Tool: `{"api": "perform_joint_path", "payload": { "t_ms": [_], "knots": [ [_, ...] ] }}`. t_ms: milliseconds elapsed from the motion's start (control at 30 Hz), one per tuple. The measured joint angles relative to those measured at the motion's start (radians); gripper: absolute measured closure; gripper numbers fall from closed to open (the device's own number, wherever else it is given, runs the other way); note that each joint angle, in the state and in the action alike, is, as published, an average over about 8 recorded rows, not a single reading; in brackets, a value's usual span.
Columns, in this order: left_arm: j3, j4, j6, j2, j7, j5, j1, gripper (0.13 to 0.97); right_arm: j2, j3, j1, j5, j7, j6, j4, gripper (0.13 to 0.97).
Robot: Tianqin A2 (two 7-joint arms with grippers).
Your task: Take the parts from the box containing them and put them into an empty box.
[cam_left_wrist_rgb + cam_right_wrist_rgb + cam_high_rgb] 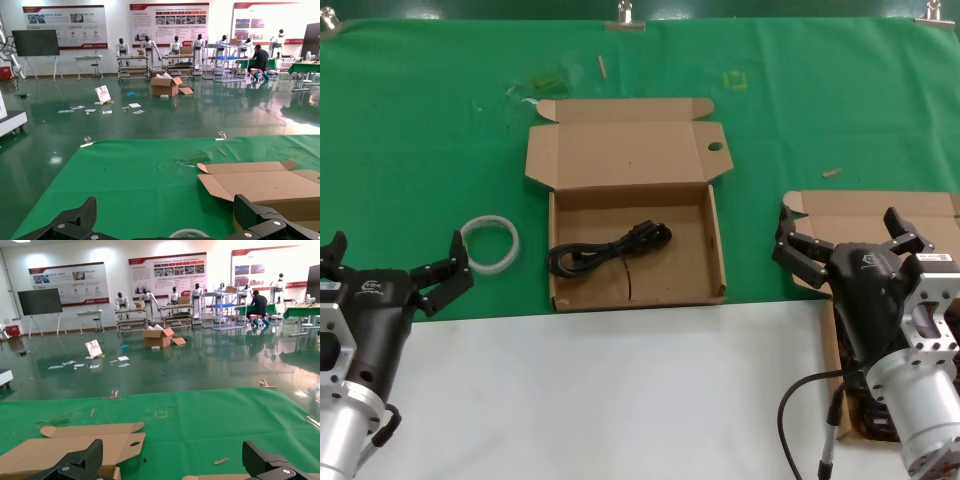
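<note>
a green cloth (440, 130) covered the far part of the work surface, pinned at its back edge by metal clips (625, 14), and a plain white table surface (610, 390) ran along the near side; on the cloth, in the middle, lay the holed-tab box (715, 250), lid thrown back, its side tab pierced by a small round hole (714, 147); inside it lay one black power cord (608, 250), a looped bundle resting on the box floor toward its left and near side; a white ring of tape (490, 243) lay on the cloth just left of that box; the second box (880, 210) sat at the right, mostly hidden behind the right arm, with dark cords (865, 415) showing at its near end; the left gripper (392, 268) hung low at the left, near the edge of cloth and white surface, its fingers (445, 275) spread wide and holding nothing; the right gripper (845, 235) hovered over the second box, fingers (798, 250) likewise spread wide and empty; a few scraps (832, 172) and a yellow square mark (735, 80) dotted the cloth; beyond the table, in the wrist views, stretched a hall with a glossy green floor (150, 115), wall posters (65, 26), a dark screen on a stand (35, 43), open cartons (166, 85) and scattered papers on the floor, shelving with humanoid figures (172, 297), and a person (259, 304) at a far bench.
</note>
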Motion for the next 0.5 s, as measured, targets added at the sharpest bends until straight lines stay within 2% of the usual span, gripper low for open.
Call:
{"api": "perform_joint_path", "payload": {
  "t_ms": [500],
  "knots": [
    [0.000,0.000,0.000,0.000,0.000,0.000,0.000,0.132,0.000,0.000,0.000,0.000,0.000,0.000,0.000,0.129]
  ]
}}
